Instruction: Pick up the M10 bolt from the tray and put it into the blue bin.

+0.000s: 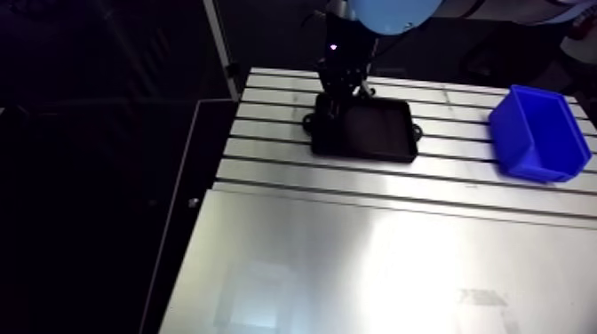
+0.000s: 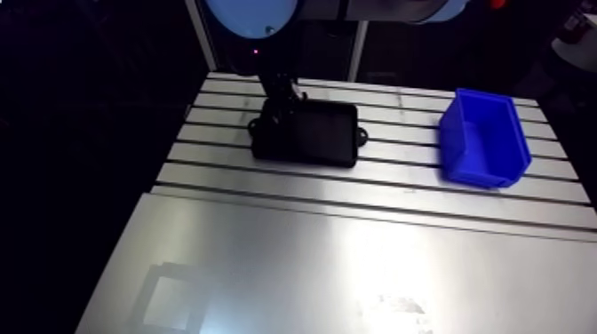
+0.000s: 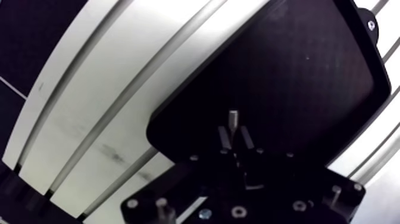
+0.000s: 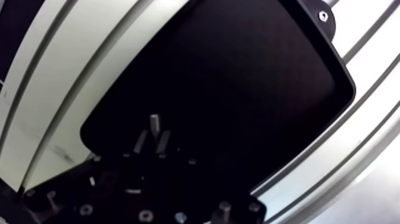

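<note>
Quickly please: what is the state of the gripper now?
The gripper is shut on the M10 bolt, above the black tray.

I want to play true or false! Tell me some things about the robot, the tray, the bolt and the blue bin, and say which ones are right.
1. The tray is black. True.
2. The blue bin stands on the tray. False: it stands on the table, apart from the tray.
3. The M10 bolt sits between the fingers of the gripper. True.
4. The M10 bolt lies in the blue bin. False: it is at the gripper, over the tray.
5. The tray is full of bolts. False: only the one bolt shows there.
</note>
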You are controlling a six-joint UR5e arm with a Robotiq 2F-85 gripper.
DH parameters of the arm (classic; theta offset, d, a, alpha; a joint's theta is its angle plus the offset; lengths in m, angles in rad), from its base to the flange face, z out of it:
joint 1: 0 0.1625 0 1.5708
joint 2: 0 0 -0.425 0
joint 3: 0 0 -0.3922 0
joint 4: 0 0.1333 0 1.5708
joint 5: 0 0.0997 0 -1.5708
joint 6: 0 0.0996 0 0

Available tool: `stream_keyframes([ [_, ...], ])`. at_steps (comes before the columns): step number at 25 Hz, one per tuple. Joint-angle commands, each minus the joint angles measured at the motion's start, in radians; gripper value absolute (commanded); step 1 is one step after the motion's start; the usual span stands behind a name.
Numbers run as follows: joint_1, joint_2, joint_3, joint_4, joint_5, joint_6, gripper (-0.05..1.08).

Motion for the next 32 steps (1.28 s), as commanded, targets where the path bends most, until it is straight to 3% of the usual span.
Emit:
stream_keyframes([
  [1,0.002,-0.029,-0.002,0.004,0.001,0.000,0.99],
  [14,0.001,-0.165,-0.018,0.072,0.000,-0.089,1.01],
  [18,-0.007,-0.208,-0.024,0.087,-0.038,-0.157,1.01],
  [20,-0.010,-0.228,-0.024,0.090,-0.040,-0.219,1.01],
  [25,-0.050,-0.271,-0.024,0.127,-0.040,-0.258,1.01],
  [32,-0.133,-0.355,-0.018,0.207,-0.035,-0.526,1.01],
])
